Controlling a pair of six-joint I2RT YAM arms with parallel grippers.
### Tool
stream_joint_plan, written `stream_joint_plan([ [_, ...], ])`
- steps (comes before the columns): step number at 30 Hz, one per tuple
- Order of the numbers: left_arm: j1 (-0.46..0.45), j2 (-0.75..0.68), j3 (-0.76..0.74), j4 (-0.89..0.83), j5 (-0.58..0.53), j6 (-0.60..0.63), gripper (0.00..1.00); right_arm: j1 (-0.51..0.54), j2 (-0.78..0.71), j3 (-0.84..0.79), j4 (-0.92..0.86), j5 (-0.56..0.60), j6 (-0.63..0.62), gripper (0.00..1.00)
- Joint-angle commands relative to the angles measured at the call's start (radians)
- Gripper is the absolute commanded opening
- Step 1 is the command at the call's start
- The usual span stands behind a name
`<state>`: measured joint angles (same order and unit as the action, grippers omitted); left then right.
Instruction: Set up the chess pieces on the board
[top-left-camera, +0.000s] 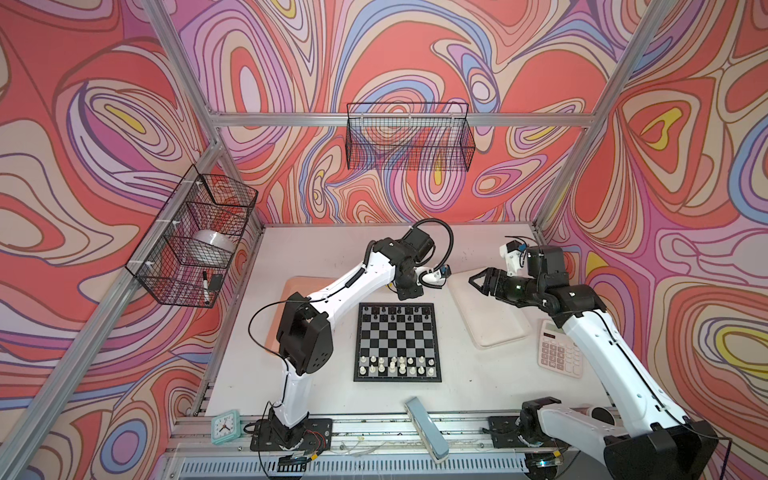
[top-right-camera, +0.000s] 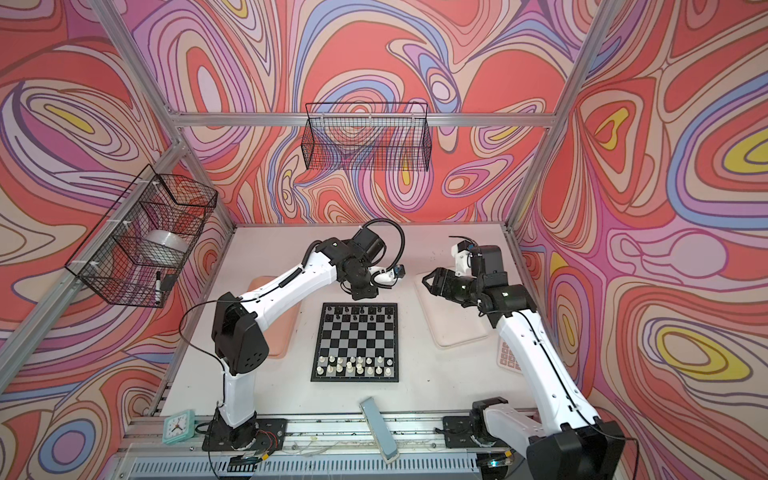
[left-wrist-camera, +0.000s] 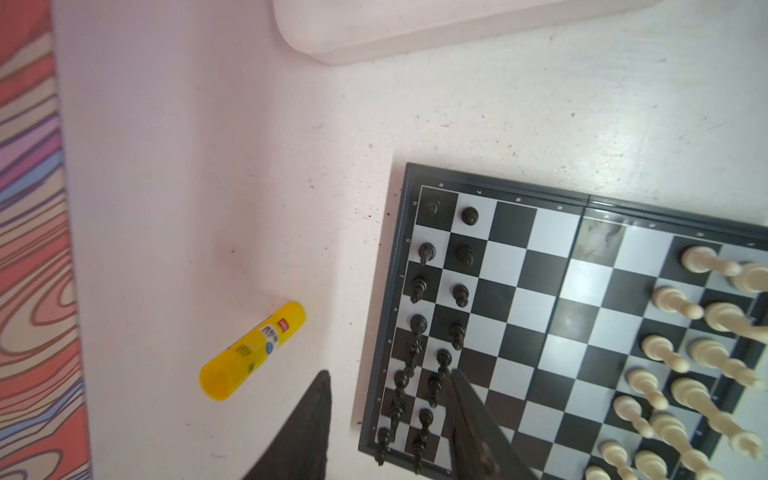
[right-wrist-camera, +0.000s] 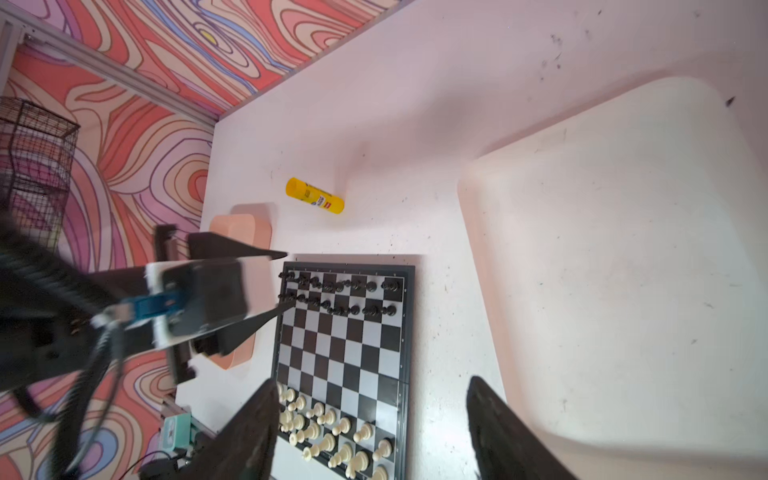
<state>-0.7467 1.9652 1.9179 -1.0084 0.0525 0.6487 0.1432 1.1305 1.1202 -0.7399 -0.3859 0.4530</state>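
Chessboard (top-left-camera: 397, 340) with black chessmen (top-left-camera: 397, 311) in two rows at its 12 o'clock edge, cream chessmen (top-left-camera: 395, 365) at 6 o'clock, seemingly all set, so the left gripper (left-wrist-camera: 390, 372) above 12 o'clock and right gripper (right-wrist-camera: 372, 381) over the white tray (top-left-camera: 494, 320) at 2 o'clock hang spread and empty

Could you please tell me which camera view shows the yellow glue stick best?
The left wrist view: the glue stick lies large and unobstructed, label visible. The right wrist view shows the glue stick smaller; neither top view shows more than a sliver of it.
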Motion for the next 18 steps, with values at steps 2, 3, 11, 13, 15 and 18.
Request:
stream_joint_plan([
  [2,0.018,-0.102,0.046,-0.081,0.009,-0.095,0.6,-0.003,0.029,0.075,0.016,0.136,-0.026,0.97],
  [3,0.029,-0.127,0.047,-0.081,0.009,-0.116,0.63,-0.002,0.034,0.089,0.033,0.159,-0.033,0.98],
  [11,0.183,-0.32,-0.103,-0.004,0.036,-0.283,0.7,-0.004,-0.071,0.009,0.359,0.296,-0.115,0.98],
  [13,0.239,-0.378,-0.206,0.085,0.032,-0.33,0.7,-0.003,-0.102,-0.035,0.435,0.309,-0.145,0.98],
  [15,0.3,-0.443,-0.318,0.185,0.032,-0.382,0.71,-0.003,-0.11,-0.055,0.469,0.329,-0.177,0.98],
  [18,0.369,-0.538,-0.469,0.314,0.044,-0.452,0.73,-0.004,-0.097,-0.056,0.461,0.35,-0.224,0.98],
])
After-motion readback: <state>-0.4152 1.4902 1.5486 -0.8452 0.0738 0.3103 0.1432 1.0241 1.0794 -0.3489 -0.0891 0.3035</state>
